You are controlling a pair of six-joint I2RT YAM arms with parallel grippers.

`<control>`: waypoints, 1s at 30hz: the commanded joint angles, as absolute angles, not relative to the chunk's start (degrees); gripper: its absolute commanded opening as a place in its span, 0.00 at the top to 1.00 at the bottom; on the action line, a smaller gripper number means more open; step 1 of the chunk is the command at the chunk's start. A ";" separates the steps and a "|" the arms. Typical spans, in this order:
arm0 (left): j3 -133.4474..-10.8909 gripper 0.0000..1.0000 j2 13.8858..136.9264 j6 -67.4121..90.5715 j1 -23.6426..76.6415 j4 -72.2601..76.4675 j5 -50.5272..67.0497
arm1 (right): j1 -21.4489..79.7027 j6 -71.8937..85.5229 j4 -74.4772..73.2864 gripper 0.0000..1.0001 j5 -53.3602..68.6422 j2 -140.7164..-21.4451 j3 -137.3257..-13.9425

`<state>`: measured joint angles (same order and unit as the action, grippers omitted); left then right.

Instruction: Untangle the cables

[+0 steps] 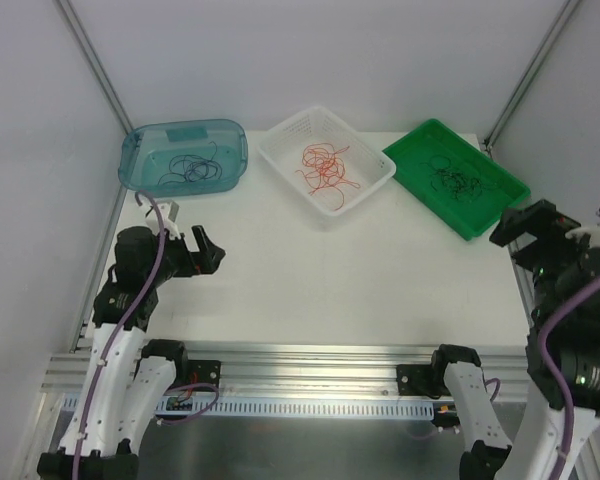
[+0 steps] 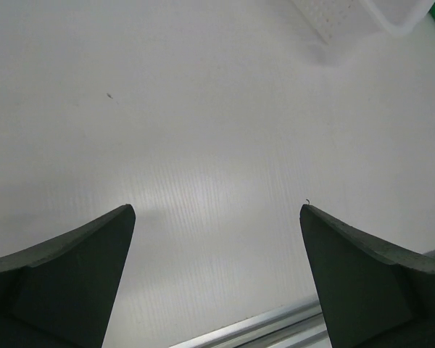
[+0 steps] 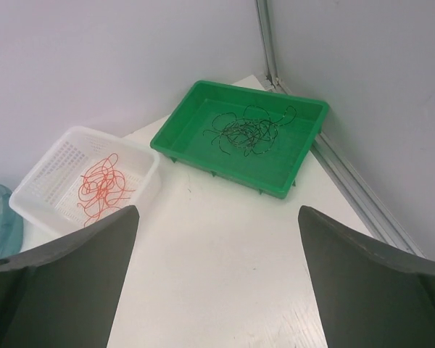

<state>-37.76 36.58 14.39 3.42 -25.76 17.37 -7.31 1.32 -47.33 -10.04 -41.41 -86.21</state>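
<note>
**A:** Left gripper (image 1: 210,250) and right gripper (image 1: 528,228) both gape wide, empty. Where are the cables?

**B:** Along the surface's far edge. Black cables (image 3: 243,130) sit in the green tray (image 3: 225,170) at the far right corner, nearest the right gripper. Red-orange cables (image 1: 325,165) sit in the white basket (image 1: 280,158), and dark cables (image 1: 190,168) in the blue tray (image 1: 135,160).

**A:** Shape?

**B:** Hair-thin tangled curls, no clear long axis.

Overhead high above near edge facing far, left wrist close over table (image 2: 203,109), right wrist higher, aimed far right, sharing green tray (image 3: 225,170) with overhead
</note>
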 commanded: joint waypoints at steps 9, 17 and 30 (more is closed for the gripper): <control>-58.17 0.01 16.90 16.52 4.04 -43.05 2.56 | 5.17 0.26 -55.28 0.03 -17.84 -17.79 -79.20; -56.25 0.01 4.76 19.25 5.80 -52.55 -5.10 | 9.05 -3.96 -61.34 0.03 -21.45 -4.58 -71.02; -58.45 0.01 -8.79 19.68 5.80 -56.78 -10.10 | 9.05 -3.26 -63.63 0.03 -22.15 3.69 -63.55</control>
